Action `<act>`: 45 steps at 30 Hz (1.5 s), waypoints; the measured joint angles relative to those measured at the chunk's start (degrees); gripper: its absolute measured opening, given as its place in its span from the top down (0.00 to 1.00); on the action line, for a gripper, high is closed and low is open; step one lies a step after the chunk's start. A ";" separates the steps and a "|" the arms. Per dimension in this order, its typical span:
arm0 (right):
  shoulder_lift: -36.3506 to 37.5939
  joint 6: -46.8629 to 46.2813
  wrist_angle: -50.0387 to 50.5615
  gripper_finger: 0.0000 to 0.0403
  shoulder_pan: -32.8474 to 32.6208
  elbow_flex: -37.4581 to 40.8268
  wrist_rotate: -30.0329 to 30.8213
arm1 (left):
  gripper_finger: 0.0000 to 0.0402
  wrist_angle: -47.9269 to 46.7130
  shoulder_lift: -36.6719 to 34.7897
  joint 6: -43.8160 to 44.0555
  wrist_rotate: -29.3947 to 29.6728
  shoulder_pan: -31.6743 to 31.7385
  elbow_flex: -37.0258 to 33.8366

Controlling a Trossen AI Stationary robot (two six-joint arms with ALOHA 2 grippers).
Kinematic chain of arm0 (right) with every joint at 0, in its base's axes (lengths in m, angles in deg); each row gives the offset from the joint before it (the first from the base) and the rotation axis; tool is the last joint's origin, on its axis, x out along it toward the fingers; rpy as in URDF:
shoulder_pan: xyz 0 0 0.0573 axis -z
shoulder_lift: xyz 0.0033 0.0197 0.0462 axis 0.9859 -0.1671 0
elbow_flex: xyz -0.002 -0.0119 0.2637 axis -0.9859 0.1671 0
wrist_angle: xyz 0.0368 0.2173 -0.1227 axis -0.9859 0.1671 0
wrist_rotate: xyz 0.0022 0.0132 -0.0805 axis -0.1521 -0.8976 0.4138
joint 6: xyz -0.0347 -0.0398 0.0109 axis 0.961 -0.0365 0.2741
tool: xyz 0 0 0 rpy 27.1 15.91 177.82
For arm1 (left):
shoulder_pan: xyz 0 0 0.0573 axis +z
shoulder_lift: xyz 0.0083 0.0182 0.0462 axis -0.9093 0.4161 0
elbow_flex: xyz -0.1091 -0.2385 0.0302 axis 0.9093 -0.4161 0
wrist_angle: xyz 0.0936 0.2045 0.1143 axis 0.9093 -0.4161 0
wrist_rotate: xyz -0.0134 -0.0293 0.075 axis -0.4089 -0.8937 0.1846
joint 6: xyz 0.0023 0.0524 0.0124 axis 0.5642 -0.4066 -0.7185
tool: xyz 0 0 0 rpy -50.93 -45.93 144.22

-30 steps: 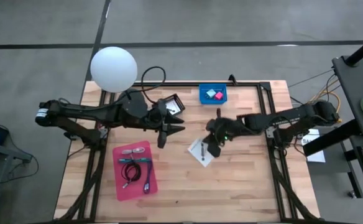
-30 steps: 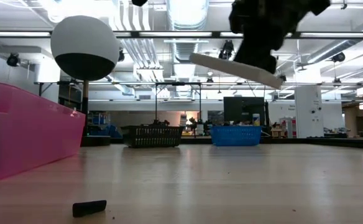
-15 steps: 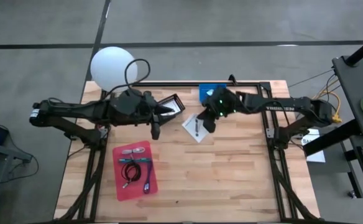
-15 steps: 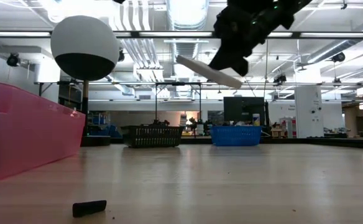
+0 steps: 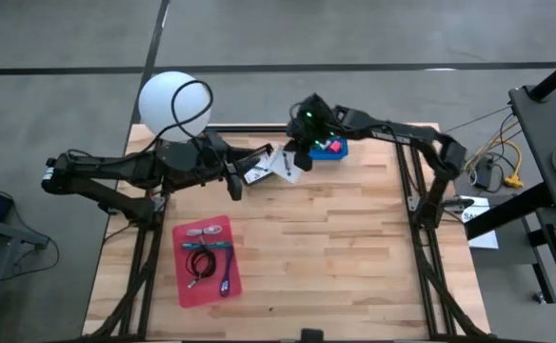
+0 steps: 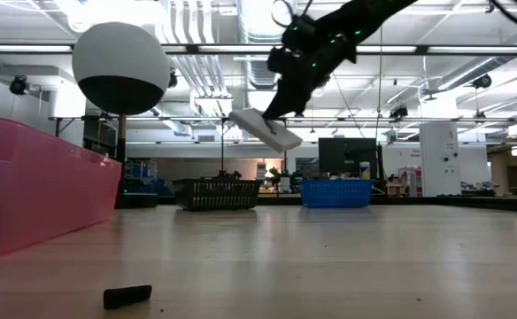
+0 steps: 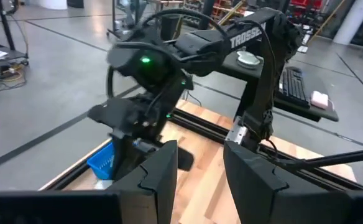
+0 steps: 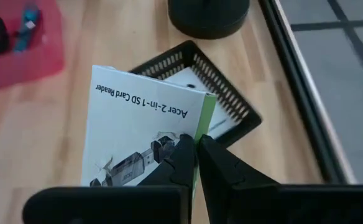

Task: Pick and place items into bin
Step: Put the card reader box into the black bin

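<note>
My right gripper [image 8: 197, 154] reaches over the table's far edge, shut on a white printed packet [image 8: 141, 134] with a green side. It hovers beside a black mesh basket [image 5: 259, 160] that has another white packet [image 8: 191, 81] lying in it. A blue bin [image 5: 330, 149] at the far edge holds a pink cube and a pale teal cube. A pink tray [image 5: 207, 259] on the near left holds the coiled cables and the teal pen. My left gripper [image 7: 200, 171] is open, just left of the black basket, pointing at the right arm. My right gripper pinches the packet between its two fingers at its lower edge, by the green side [image 8: 197, 134]. The packet [image 6: 266, 130] is lifted clear of the table. It hangs tilted below the fingers, which come from above.
A lamp with a white globe [image 5: 174, 103] stands at the far left corner; its dark base [image 8: 209, 12] is just left of the basket. A small black object [image 6: 126, 295] lies on the wood near the near edge. Bare wood spreads across the middle and right.
My right gripper has carried the packet from the table's middle toward the far edge and to the left, ending beside the black basket. It stays shut on the packet, which remains in the air. My left gripper has drawn back a little toward the left and far edges.
</note>
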 joint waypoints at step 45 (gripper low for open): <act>-28.23 46.27 14.55 0.98 -0.34 -39.04 -3.82 | 0.71 0.00 -0.78 1.73 3.91 0.00 0.00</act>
